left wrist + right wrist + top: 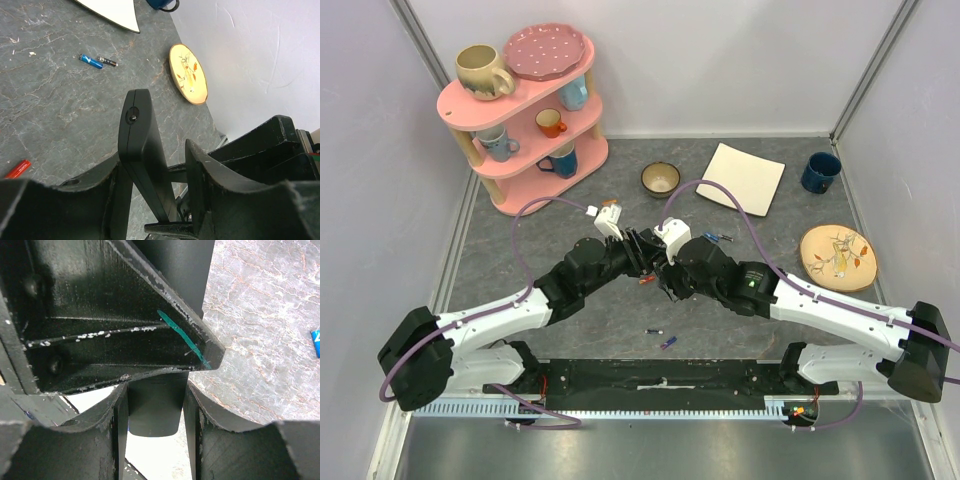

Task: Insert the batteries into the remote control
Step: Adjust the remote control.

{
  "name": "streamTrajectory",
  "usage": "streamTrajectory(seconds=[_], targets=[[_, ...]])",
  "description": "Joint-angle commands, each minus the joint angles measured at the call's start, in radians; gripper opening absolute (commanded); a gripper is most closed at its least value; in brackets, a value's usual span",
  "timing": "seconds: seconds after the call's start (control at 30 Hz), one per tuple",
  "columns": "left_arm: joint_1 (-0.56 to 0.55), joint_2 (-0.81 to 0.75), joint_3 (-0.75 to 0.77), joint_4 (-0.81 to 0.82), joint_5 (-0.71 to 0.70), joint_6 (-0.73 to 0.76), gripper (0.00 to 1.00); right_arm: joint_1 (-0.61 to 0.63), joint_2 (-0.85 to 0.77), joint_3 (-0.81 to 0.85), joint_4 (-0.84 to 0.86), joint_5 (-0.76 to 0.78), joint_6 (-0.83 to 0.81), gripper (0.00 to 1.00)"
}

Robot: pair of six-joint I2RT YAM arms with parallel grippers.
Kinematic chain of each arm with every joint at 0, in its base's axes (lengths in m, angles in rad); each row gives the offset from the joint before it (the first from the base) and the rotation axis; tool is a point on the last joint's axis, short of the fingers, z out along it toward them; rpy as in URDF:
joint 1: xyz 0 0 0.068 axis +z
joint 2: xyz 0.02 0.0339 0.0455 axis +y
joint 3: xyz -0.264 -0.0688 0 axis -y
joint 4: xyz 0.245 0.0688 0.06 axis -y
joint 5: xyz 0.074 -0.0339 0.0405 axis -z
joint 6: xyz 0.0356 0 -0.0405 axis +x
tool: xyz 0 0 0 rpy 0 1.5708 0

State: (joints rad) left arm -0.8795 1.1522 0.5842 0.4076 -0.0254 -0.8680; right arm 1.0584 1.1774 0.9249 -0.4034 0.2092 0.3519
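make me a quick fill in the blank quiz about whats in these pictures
1. The left end effector is closing on the black ___.
2. The square plate is ___ in colour.
3. The mug beside the square plate is dark ___.
4. The spotted plate sits on the ___ tier of the pink shelf.

Missing words: remote control; white; blue; top.
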Motion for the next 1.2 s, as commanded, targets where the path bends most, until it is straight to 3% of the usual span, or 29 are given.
streamTrajectory(seconds=[0.0,0.23,0.57,0.6,0.67,0.73,0.87,1.07,1.17], targets=[[-0.01,0.003,0.002,0.051,-0.03,0.034,0.52,0.005,-0.018,0.042,0.029,0.021,0.01,0.41],[-0.016,0.003,-0.015,0.051,-0.034,0.029,0.45,0.005,-0.018,0.042,0.031,0.022,0.013,0.41],[-0.018,-0.006,-0.026,0.056,-0.044,0.027,0.14,0.005,-0.025,0.037,0.032,0.016,0.016,0.43],[-0.019,-0.005,-0.029,0.059,-0.045,0.026,0.08,0.006,-0.025,0.037,0.031,0.013,0.018,0.46],[-0.019,-0.005,-0.032,0.065,-0.05,0.024,0.02,0.006,-0.028,0.035,0.029,0.007,0.018,0.63],[-0.019,-0.006,-0.034,0.068,-0.056,0.024,0.02,0.005,-0.033,0.04,0.029,-0.008,0.024,0.78],[-0.018,-0.023,-0.037,0.08,-0.103,0.041,0.02,0.003,-0.059,0.054,0.011,-0.031,0.036,0.97],[-0.001,-0.098,-0.052,0.108,-0.189,0.11,0.02,0.003,-0.154,0.107,-0.058,-0.007,0.044,0.98],[0.011,-0.149,-0.113,0.239,-0.189,0.132,0.02,0.0,-0.211,0.052,-0.006,0.033,0.1,0.98]])
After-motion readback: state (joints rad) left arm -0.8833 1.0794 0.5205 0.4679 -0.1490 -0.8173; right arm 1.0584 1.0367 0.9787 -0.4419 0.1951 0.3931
